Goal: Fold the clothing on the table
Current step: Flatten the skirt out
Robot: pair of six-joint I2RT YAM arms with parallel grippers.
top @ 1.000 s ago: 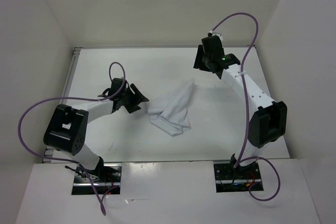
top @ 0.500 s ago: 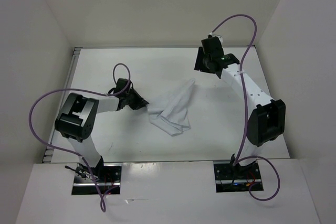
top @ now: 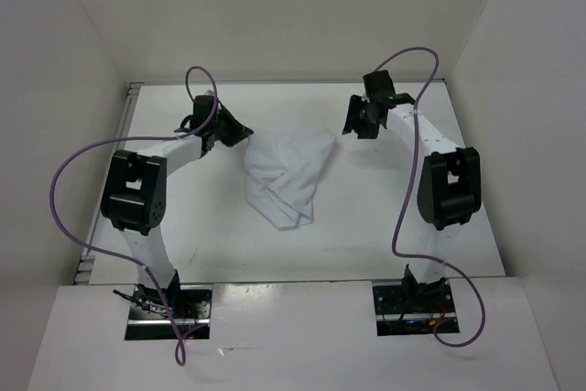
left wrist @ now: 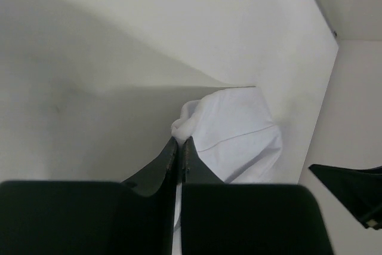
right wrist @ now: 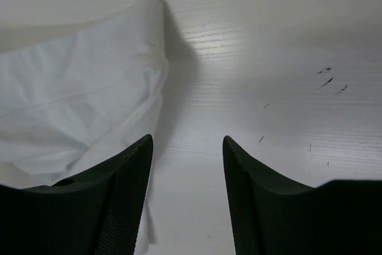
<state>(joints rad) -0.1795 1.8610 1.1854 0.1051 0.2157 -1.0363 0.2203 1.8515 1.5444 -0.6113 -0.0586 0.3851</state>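
Note:
The clothing is a crumpled white cloth lying mid-table, wider at its far end and narrowing toward the near side. My left gripper is at its far left corner and is shut on that corner. In the left wrist view the black fingers pinch a bunch of the cloth at their tips. My right gripper is open just to the right of the far right corner. In the right wrist view the clothing lies beside the left finger, and bare table shows between the jaws.
White walls enclose the table on three sides. A metal strip runs along its left edge. Purple cables loop off both arms. Small dark specks mark the tabletop near the right gripper.
The left gripper shut on the cloth's left corner and carried it toward the far side, spreading the far edge wider. The right gripper shifted slightly nearer the cloth's right corner, still open.

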